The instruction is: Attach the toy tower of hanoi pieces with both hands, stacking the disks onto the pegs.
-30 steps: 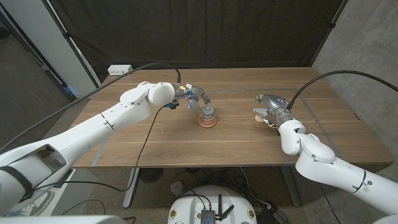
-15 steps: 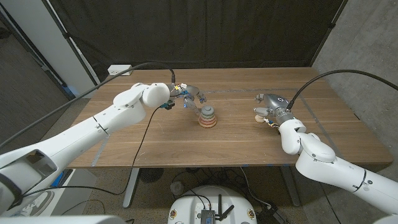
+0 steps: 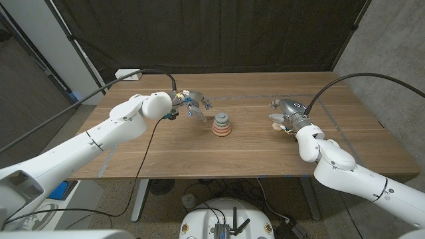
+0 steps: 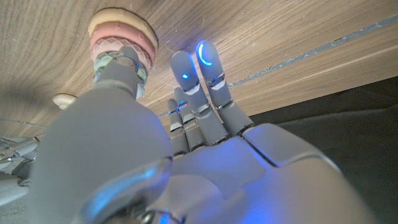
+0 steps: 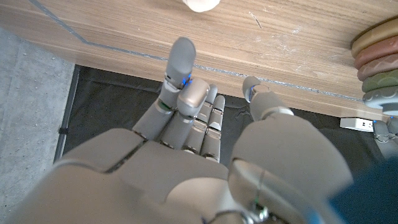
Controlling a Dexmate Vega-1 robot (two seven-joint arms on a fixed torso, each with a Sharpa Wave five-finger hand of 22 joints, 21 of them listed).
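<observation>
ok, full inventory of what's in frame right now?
Stacked toy tower of coloured disks: one stack, orange base, then pink, green and grey on top, table middle.
Small pale round wooden piece: one, beige, on the table by the right hand.
White power strip: one, far left table corner.
Wooden table: one, brown.
Left hand: fingers apart, holding nothing, left of the stack and clear of it.
Right hand: fingers curled, beside the pale piece; contact unclear.
</observation>
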